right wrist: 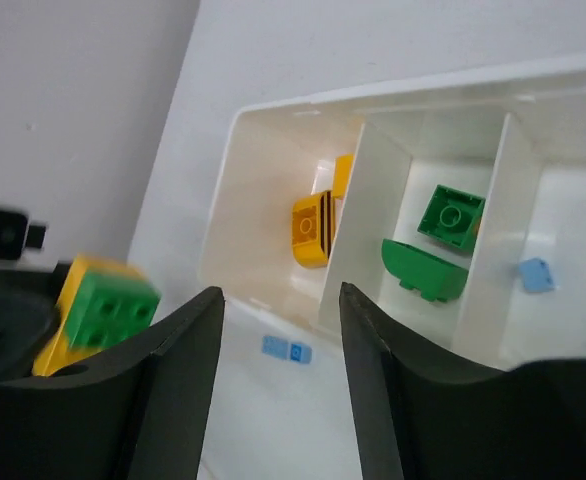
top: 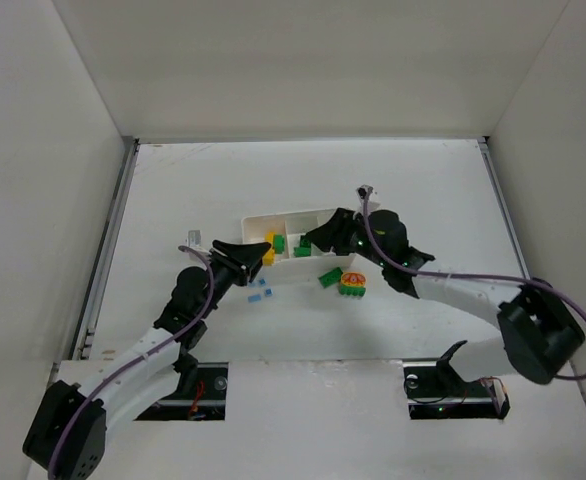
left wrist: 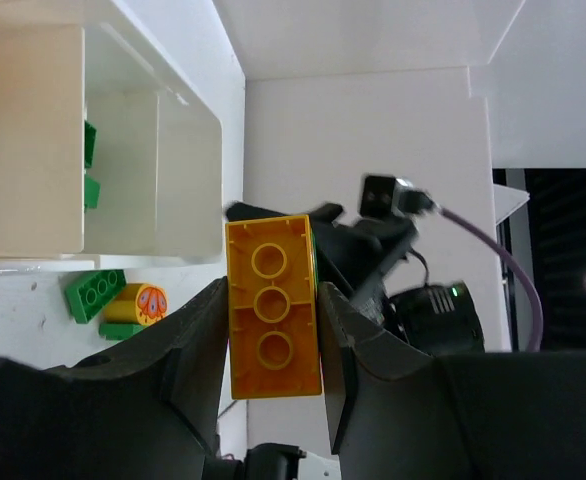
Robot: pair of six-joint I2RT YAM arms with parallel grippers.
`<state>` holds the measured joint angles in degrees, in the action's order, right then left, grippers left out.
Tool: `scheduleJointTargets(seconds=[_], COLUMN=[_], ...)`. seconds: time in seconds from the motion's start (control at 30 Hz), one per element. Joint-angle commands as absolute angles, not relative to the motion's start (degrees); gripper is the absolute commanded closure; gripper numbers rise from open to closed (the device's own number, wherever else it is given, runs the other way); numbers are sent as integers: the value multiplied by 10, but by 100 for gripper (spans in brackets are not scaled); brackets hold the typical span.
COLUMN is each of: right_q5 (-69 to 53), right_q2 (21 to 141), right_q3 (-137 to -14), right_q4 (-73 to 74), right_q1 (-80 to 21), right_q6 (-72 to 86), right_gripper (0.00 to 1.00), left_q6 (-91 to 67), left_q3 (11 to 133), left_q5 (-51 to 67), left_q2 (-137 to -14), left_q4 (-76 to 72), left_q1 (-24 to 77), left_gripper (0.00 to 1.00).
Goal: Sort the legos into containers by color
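My left gripper (top: 258, 256) (left wrist: 271, 290) is shut on a yellow-orange brick (left wrist: 271, 305) with a green brick (right wrist: 111, 308) stuck to one face, held near the left end of the white tray (top: 293, 216). My right gripper (top: 318, 238) (right wrist: 281, 300) is open and empty above the tray's near edge. The left compartment holds a yellow brick (right wrist: 313, 230). The middle one holds green bricks (right wrist: 451, 217) (left wrist: 90, 165). The right one holds a light blue brick (right wrist: 538, 275).
On the table in front of the tray lie small light blue bricks (top: 259, 296) (right wrist: 286, 349), a green brick (top: 329, 277) (left wrist: 95, 293) and a yellow piece with a ladybird picture (top: 353, 283) (left wrist: 141, 303). White walls enclose the table on three sides.
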<state>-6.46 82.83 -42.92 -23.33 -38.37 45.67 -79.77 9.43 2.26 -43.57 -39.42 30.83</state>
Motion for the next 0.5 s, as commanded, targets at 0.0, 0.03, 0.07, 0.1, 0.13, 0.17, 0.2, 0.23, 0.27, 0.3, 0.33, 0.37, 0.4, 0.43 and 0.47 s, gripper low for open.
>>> scheduleJointTargets(seconds=[0.0, 0.03, 0.07, 0.1, 0.13, 0.17, 0.2, 0.23, 0.27, 0.3, 0.33, 0.37, 0.4, 0.43, 0.47], right_q5=[-92, -100, -105, -104, -101, -100, -99, -98, -98, -100, -101, -107, -114, -119, -124], right_q2=[722, 702, 689, 682, 681, 685, 692, 700, 710, 718, 726, 732, 736, 740, 744], right_q3=[-389, -381, -375, -374, -374, -379, -384, -389, -394, -395, -395, -394, -388, -381, -372], right_q4=[-282, -283, -283, -283, -280, -279, -277, -277, -279, -285, -295, -309, -329, -355, -384], right_q1=[-410, -420, -433, -444, -451, -455, -457, -457, -457, -453, -451, -450, -450, -450, -450], right_q6=[318, 290, 267, 249, 240, 241, 253, 273, 306, 338, 373, 401, 424, 445, 460], right_gripper=[45, 44, 40, 33, 27, 22, 18, 17, 14, 12, 11, 10, 9, 7, 6], left_q6=[-858, -872, -879, -882, -883, -882, -880, -876, -872, -868, -862, -857, -853, -850, -848], left_q3=[125, 125, 127, 129, 133, 137, 141, 142, 142, 142, 140, 139, 139, 137, 136], left_q5=[93, 108, 119, 129, 140, 150, 157, 158, 155, 150, 144, 139, 135, 134, 132], left_q2=[-437, -438, -438, -439, -442, -444, -446, -445, -443, -439, -437, -435, -434, -433, -433], left_q4=[-383, -380, -379, -377, -374, -372, -369, -369, -371, -374, -374, -374, -374, -375, -375], left_q1=[282, 273, 267, 262, 260, 258, 259, 262, 266, 269, 272, 275, 277, 279, 282], left_gripper=[86, 86, 86, 87, 87, 87, 87, 87, 86, 86, 86, 86, 86, 86, 86])
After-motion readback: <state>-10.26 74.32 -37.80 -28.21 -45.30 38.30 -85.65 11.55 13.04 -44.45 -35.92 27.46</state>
